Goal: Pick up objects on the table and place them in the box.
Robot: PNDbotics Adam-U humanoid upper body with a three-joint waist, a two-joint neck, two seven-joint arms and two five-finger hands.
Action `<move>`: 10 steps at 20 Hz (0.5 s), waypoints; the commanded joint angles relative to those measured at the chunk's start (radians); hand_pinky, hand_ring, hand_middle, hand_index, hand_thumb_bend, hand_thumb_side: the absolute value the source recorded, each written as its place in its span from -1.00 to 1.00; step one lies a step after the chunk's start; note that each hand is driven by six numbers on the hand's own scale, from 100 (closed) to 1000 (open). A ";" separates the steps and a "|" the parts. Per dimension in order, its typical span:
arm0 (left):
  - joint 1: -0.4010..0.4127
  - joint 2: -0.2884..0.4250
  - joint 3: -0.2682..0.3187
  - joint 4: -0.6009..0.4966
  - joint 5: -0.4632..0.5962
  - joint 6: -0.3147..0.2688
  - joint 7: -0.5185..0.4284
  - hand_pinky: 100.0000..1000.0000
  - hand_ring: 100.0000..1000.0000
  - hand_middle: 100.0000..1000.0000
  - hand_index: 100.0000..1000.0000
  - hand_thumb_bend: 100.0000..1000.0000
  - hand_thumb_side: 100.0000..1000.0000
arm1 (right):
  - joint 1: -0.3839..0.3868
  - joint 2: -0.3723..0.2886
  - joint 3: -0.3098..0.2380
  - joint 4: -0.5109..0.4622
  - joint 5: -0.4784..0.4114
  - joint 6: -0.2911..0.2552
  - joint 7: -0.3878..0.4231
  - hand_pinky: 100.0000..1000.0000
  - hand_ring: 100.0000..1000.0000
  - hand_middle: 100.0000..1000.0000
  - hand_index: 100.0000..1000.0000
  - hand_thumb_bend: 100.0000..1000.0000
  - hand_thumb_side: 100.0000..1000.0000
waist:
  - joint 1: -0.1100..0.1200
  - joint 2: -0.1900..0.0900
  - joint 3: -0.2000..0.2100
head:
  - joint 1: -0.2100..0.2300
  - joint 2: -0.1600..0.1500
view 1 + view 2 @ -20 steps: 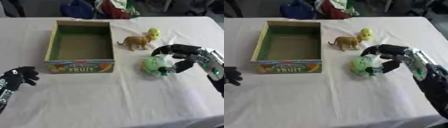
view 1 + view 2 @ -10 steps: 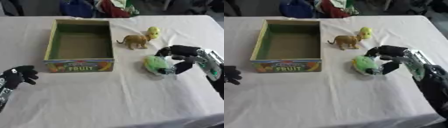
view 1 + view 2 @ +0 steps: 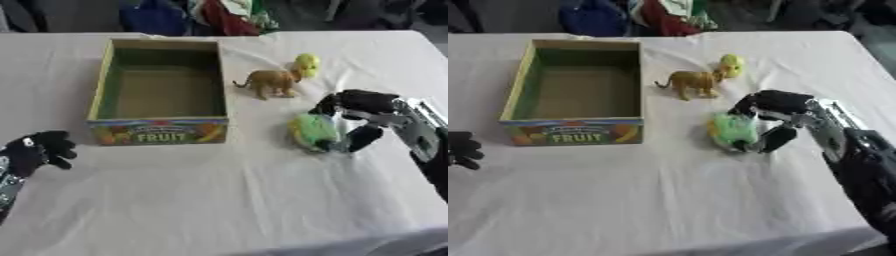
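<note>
Since the earlier frame the right hand (image 3: 360, 116) has closed further about the green object (image 3: 312, 131), fingers above and thumb below, and both have edged slightly toward the table's right; the object still rests on the cloth. White wrinkled tablecloth (image 3: 227, 200) covers the table; dark and coloured items lie blurred beyond its far edge. Unmoved: the open box (image 3: 160, 91) marked FRUIT, empty, toward the far left; the brown animal figure (image 3: 269, 82) and small yellow object (image 3: 306, 62) just right of it. Left hand (image 3: 39, 150), open and holding nothing, stays near the left edge.
</note>
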 commanded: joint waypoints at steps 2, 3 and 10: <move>-0.003 0.004 0.002 -0.014 0.006 0.001 0.000 0.10 0.24 0.23 0.60 -0.44 0.97 | -0.011 -0.032 -0.017 -0.016 -0.036 0.003 -0.044 -0.10 -0.16 -0.43 -0.17 -0.87 -0.40 | 0.005 -0.014 -0.002 | -0.003 0.000; -0.003 0.004 0.003 -0.014 0.006 0.001 0.000 0.10 0.24 0.23 0.60 -0.44 0.98 | -0.013 -0.036 -0.019 -0.027 -0.054 0.003 -0.053 -0.11 -0.18 -0.46 -0.20 -0.91 -0.44 | 0.005 -0.014 -0.003 | -0.003 0.000; -0.003 0.008 0.000 -0.015 0.009 0.002 -0.003 0.10 0.24 0.23 0.60 -0.44 0.97 | -0.084 -0.082 -0.020 -0.109 -0.227 0.009 -0.018 -0.11 -0.20 -0.50 -0.23 -0.96 -0.50 | 0.000 -0.021 -0.003 | -0.007 0.000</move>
